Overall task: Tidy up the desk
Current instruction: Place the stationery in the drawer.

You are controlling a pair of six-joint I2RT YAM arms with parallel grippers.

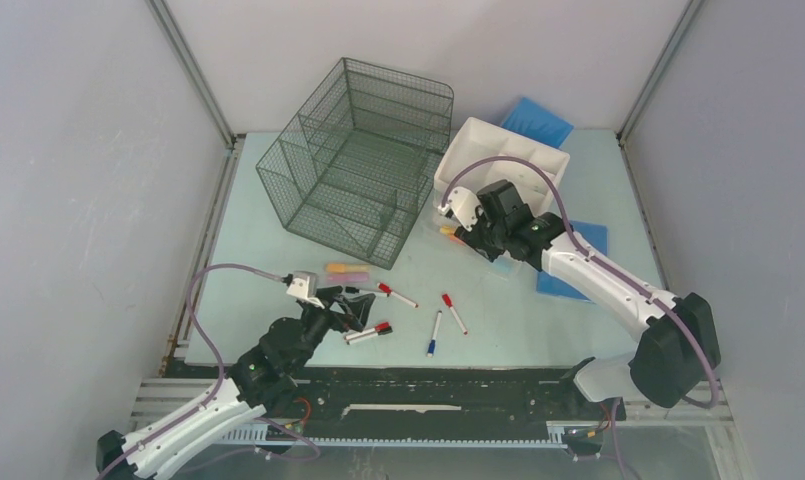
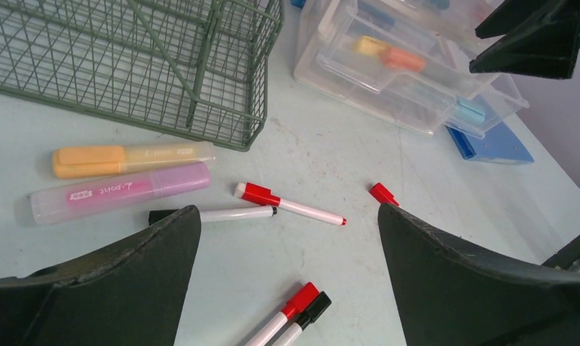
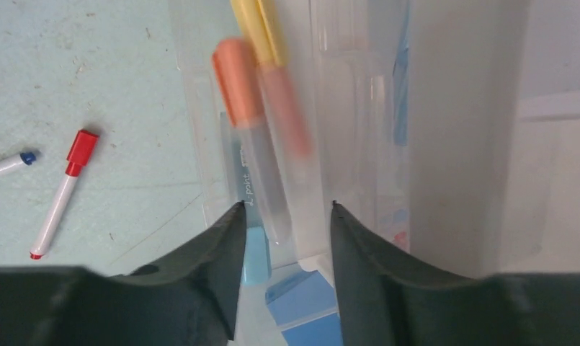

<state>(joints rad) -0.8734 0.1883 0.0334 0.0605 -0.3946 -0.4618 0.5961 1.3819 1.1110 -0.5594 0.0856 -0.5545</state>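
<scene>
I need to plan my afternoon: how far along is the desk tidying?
Done: an orange-capped highlighter and a yellow highlighter lie in the open drawer. In hand: nothing gripped; the right gripper stands open over that drawer, the left gripper open above the markers. Left: an orange highlighter, a pink highlighter and several markers on the desk.

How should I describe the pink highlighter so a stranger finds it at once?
Find the wire-mesh organizer on the desk. Before its near corner lie two fat highlighters, side by side. The pink highlighter is the one farther from the mesh, with the orange highlighter lying between.
</scene>
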